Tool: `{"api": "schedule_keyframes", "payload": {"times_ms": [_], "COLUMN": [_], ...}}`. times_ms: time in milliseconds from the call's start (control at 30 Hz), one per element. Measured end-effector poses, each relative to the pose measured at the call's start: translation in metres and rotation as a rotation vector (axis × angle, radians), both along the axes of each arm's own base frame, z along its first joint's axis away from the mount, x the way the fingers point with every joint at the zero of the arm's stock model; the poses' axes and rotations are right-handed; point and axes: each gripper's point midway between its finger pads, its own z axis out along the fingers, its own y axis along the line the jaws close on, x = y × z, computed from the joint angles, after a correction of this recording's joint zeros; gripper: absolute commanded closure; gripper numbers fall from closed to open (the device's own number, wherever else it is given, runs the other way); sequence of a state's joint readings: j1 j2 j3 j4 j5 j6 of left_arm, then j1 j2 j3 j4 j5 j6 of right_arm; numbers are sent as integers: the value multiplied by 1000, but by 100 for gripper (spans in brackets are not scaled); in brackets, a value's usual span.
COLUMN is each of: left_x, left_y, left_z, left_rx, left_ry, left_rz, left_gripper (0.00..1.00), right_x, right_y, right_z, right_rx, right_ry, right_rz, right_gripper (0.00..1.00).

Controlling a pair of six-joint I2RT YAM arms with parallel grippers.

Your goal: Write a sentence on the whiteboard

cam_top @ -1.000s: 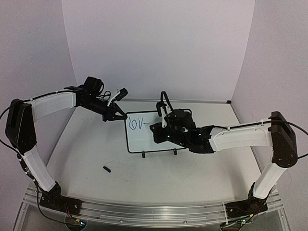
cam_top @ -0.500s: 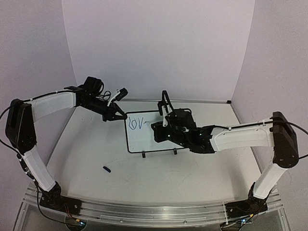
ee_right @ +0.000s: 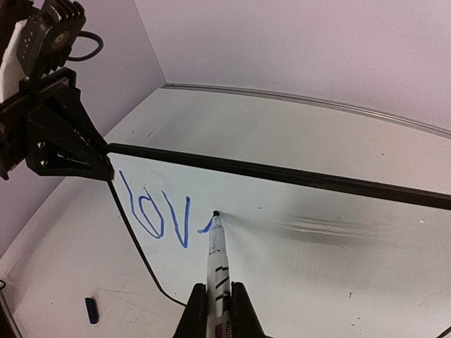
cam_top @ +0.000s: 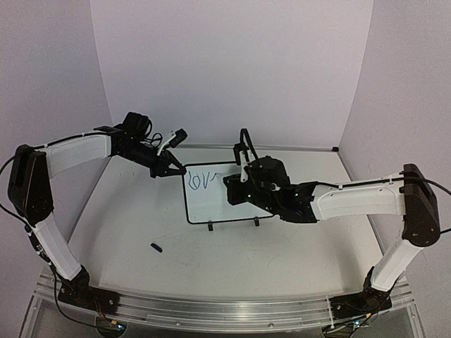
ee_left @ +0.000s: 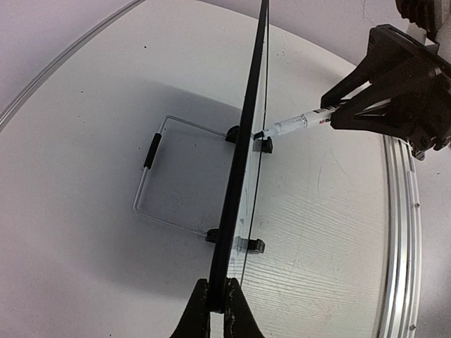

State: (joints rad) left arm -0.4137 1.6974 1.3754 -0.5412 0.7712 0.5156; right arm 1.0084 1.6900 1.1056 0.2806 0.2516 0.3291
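A small dark marker cap [cam_top: 156, 247] lies alone toward the table's [cam_top: 127, 211] left front. Beyond it, the left gripper [cam_top: 171, 169] is clenched on the top left corner of the whiteboard [cam_top: 208, 204], which stands upright on its feet mid-table, nearer the far edge. Blue letters "lov" begin the sentence [ee_right: 156, 210] at the board's upper left. Just right of them the marker [ee_right: 218, 257] tip touches the board beside a short blue stroke; the right gripper [ee_right: 218, 306] grasps the barrel. The next letter probably wants light, even pressure against that steadying hold, so the board neither tips nor slides.
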Motion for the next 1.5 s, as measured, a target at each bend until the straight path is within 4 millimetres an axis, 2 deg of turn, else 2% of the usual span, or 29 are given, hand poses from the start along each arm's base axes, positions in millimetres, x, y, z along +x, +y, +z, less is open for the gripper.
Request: {"api": "schedule_keyframes", "payload": {"times_ms": [700, 900, 1500], "left_x": [1, 1, 1], "left_y": [1, 1, 1], "left_z": [-1, 0, 0], "left_rx": [4, 4, 4], "left_ry": [-1, -1, -1], "left_rz": [4, 4, 4], "left_gripper": [100, 100, 100], "right_x": [-2, -6, -8], "right_y": [15, 14, 8], "right_z": [-15, -28, -39], "right_rx": [-1, -11, -27], "right_ry": [38, 67, 86], "right_rz": [50, 54, 44], "right_gripper": [100, 100, 100]}}
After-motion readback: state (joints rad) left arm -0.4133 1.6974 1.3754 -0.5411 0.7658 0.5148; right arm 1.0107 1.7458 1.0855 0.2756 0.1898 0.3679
